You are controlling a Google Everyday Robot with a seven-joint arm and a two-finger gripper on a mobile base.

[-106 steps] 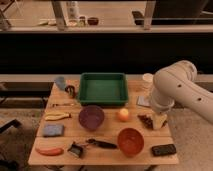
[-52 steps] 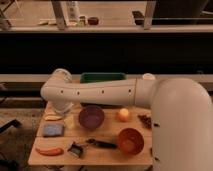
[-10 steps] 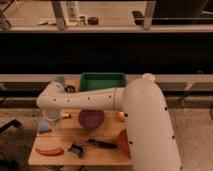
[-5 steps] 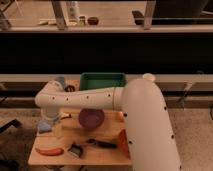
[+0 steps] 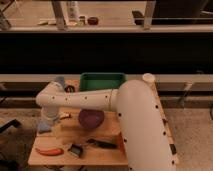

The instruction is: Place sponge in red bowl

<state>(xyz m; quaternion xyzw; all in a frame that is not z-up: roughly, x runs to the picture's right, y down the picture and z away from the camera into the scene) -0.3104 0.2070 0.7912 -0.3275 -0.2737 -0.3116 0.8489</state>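
- The sponge (image 5: pixel 42 128), a small flat blue-grey soft pad, lies at the left edge of the light wooden table (image 5: pixel 100 155), directly under the arm's tip.
- The gripper (image 5: pixel 49 119) points straight down onto the sponge. Whether it is closed on the pad, or holds anything, cannot be told from this view.
- Step in hand, as judged: securing the sponge. Confirm a firm pinch across the pad's short side before lifting, because soft material can slip or fold.
- Lift vertically until the pad is above bowl-rim height, then travel right.
- The dark purple round bowl (image 5: pixel 91 118) stands between the sponge and the target. Pass over or in front of it, and do not release there.
- The round orange-red bowl (image 5: pixel 120 144) shows only as a sliver at the front right, behind the white arm. Centre over its hollow and release low.
- Keep clear of the black-handled tool (image 5: pixel 102 144) lying just left of the red bowl.
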